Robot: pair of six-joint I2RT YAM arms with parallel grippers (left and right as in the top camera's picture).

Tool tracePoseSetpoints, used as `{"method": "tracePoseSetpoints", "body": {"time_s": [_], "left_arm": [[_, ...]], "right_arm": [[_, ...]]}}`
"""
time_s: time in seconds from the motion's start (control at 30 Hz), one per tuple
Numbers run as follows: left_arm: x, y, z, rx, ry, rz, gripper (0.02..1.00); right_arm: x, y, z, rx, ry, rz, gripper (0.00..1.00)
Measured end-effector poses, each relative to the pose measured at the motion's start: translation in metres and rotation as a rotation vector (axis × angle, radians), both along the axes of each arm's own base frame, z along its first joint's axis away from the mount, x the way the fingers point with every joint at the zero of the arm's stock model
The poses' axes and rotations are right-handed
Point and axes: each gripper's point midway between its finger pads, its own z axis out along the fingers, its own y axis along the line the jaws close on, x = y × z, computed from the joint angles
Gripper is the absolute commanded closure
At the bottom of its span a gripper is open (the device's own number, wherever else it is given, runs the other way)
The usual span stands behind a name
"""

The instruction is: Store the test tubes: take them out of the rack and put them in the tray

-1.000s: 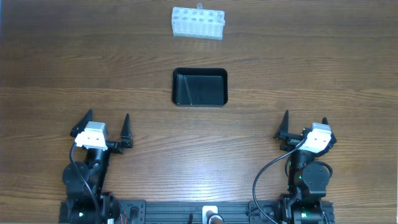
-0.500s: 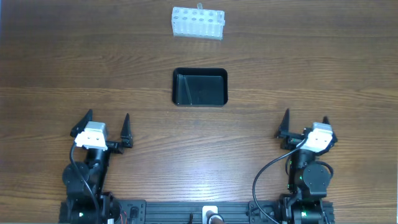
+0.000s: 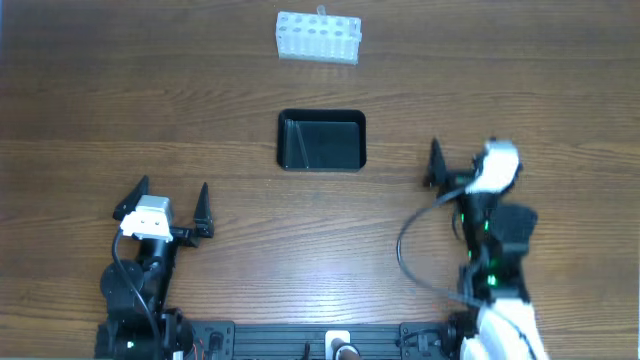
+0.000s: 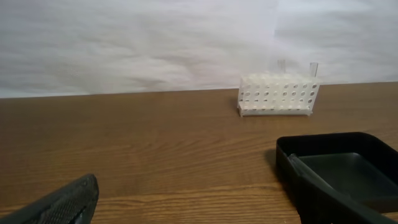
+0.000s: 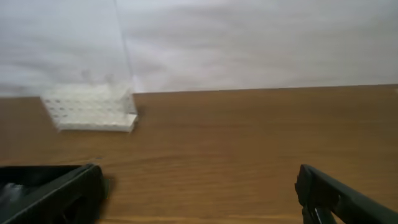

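**Approach stage: no tube drawn from the rack yet**

Nearest, the left arm [image 3: 148,225] sits low by its base, jaws spread wide and holding nothing. The right arm [image 3: 490,200] stands further up the worktop [image 3: 520,80], about level with the tray's near side and off to its right, jaws likewise parted and empty. Farther out, between the two arms, lies the black tray [image 3: 340,145]. A pale streak along one of its walls might be a tube, but I cannot tell. Farthest, well beyond the tray, the white rack [image 3: 317,38] stands upright with test tubes [image 4: 313,68] poking from its top, two of them clear in the left wrist view.

I judge this to be the approach before a pick. The next move calls for one arm, likely the right, to pass over the tray, come down above a tube's top with jaws parted, close on it and lift straight up so the rack stays put.
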Motion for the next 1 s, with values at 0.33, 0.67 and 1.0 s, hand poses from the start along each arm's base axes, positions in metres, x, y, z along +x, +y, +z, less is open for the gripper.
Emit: {"method": "tracePoseSetpoints", "body": {"time_s": [0.33, 0.67, 1.0], "left_arm": [[0.000, 0.000, 0.000, 0.000, -0.002, 0.000, 0.018], [0.000, 0.000, 0.000, 0.000, -0.002, 0.000, 0.018], [0.000, 0.000, 0.000, 0.000, -0.002, 0.000, 0.018]], "right_arm": [[0.091, 0.107, 0.015, 0.017, 0.104, 0.302, 0.009], [0.151, 0.202, -0.024, -0.033, 0.320, 0.411, 0.020], [0.212, 0.255, -0.030, -0.097, 0.392, 0.318, 0.027]]}}
